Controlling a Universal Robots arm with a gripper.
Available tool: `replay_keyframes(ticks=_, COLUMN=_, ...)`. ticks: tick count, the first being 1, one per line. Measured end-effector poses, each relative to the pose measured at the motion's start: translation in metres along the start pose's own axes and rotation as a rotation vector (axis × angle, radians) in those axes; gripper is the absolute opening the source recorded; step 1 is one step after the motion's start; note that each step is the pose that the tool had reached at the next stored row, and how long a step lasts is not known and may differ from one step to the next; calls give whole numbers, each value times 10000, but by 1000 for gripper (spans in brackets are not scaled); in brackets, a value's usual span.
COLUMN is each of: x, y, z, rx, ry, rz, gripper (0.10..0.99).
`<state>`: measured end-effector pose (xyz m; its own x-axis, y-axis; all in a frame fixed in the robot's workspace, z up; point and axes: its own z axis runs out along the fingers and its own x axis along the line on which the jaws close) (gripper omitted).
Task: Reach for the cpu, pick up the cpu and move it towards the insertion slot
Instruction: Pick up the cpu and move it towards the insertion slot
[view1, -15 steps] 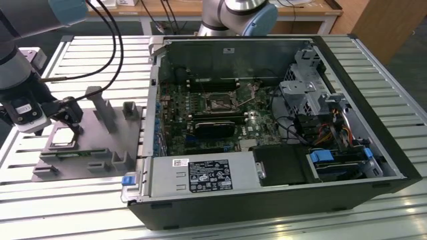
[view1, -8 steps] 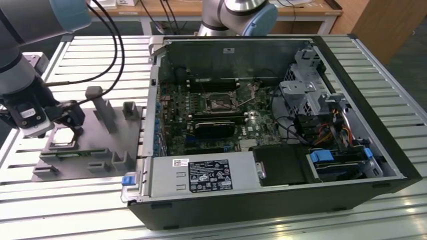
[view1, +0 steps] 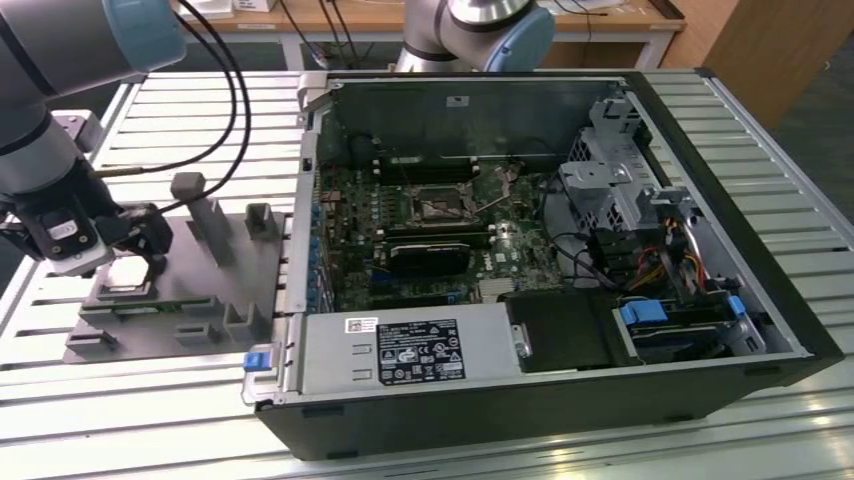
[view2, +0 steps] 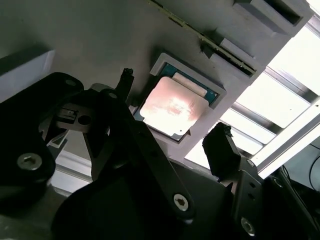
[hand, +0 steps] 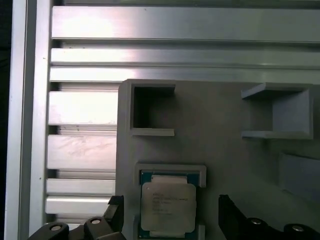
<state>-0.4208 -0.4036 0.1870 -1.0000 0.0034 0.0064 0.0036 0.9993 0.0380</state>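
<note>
Second wrist view, glossy square cpu (view2: 172, 107), fingers (view2: 220, 150) apart

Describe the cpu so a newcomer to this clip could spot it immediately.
Find the open computer case, then the grey fixture plate beside it on the exterior view's left. The cpu lies flat in a square recess, below the open gripper; its silvery top stands out from the matte grey blocks.
</note>
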Motion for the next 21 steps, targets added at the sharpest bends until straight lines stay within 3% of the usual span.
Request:
replay_keyframes(ticks=6, x=11, y=-1, z=38, rx=0, ry=-14, rz=36, gripper=824)
replay_keyframes(ticks=7, x=11, y=-1, z=38, rx=0, ry=-15, rz=36, gripper=753)
replay_keyframes(ticks=12, x=11, y=-1, z=39, rx=0, ry=-16, rz=35, gripper=733)
replay_keyframes(ticks=13, x=11, y=0, z=39, rx=0, ry=-16, rz=36, gripper=667)
replay_keyframes(ticks=17, x=11, y=-1, z=40, rx=0, ry=-16, rz=36, gripper=651)
replay_keyframes(ticks=18, x=11, y=0, z=41, rx=0, ry=-16, rz=36, gripper=580)
replay_keyframes(ticks=21, x=11, y=-1, z=41, rx=0, ry=-16, rz=36, gripper=565)
